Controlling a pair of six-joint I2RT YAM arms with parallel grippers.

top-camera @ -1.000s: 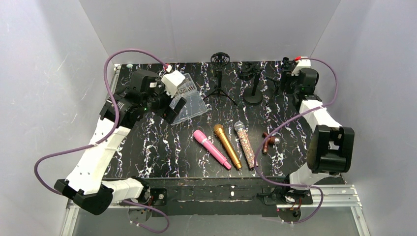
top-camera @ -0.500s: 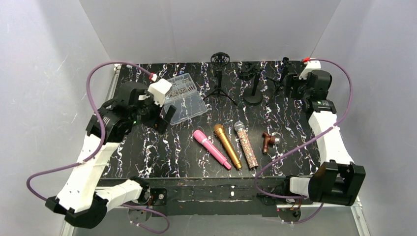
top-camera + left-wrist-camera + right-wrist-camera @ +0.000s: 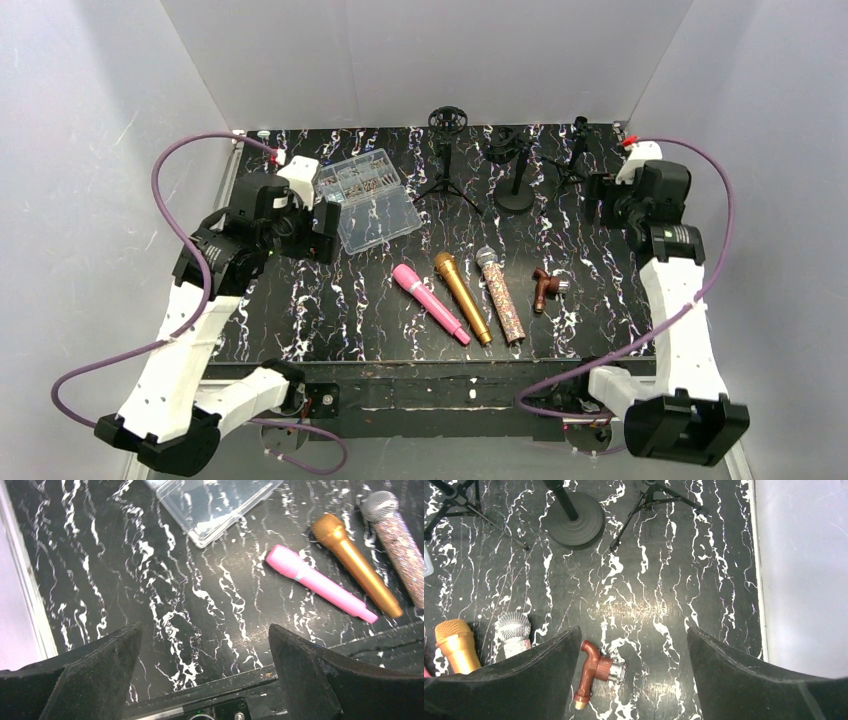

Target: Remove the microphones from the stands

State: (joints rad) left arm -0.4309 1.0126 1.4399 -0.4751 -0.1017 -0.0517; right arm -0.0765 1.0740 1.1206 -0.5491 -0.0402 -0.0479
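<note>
Left end effector (image 3: 204,630) and right end effector (image 3: 632,632) are spread wide, nothing held. The microphones (image 3: 463,297) are laid flat mid-bench and the far stands (image 3: 515,199) look bare tbh, so they're probably best left untouched.

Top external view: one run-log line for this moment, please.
left gripper open, empty | right gripper open, empty | pink microphone, gold microphone, glitter microphone flat on table
</note>
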